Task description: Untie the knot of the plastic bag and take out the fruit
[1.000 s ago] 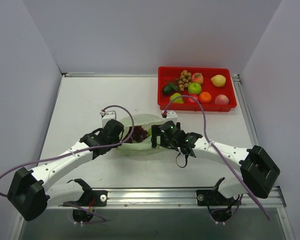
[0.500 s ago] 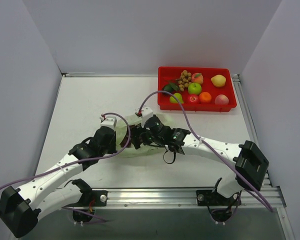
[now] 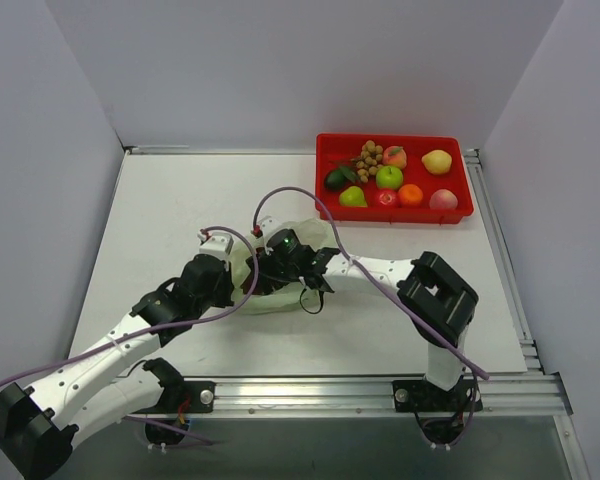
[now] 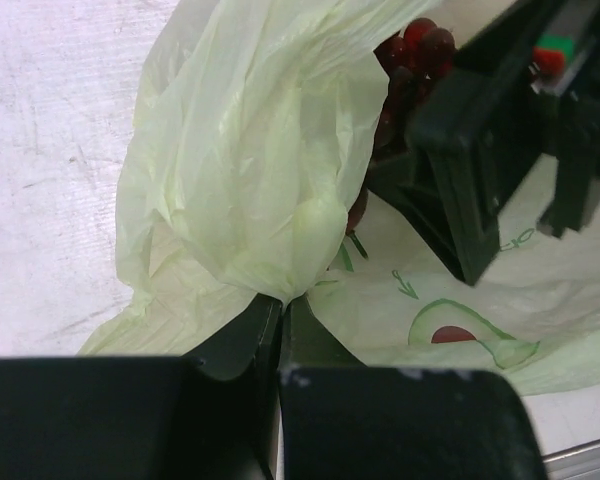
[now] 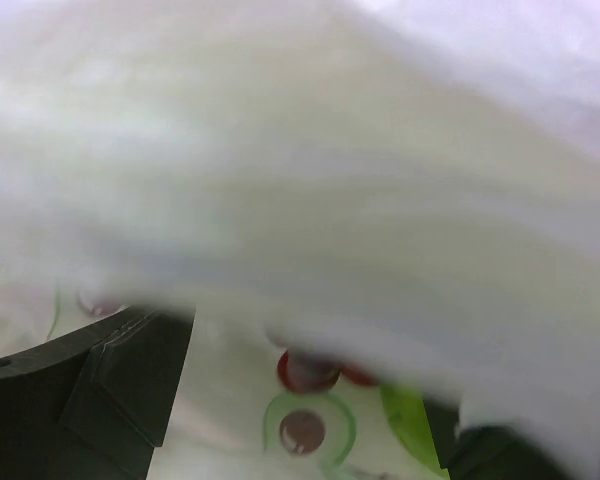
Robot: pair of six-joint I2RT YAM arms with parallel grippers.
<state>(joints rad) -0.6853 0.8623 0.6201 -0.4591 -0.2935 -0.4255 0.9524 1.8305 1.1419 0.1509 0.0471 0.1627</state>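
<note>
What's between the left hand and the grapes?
Left wrist view: a raised fold of the plastic bag, pinched in the left hand, lies before the grape bunch.

Plastic bag lies near the centre of the table, toward the near edge. Left gripper touches the bag's left side; right gripper enters it from the right. Grape bunch sits inside the bag, between them. Tray, holding fruit pieces, stands at the far right corner, close to the bag.
</note>
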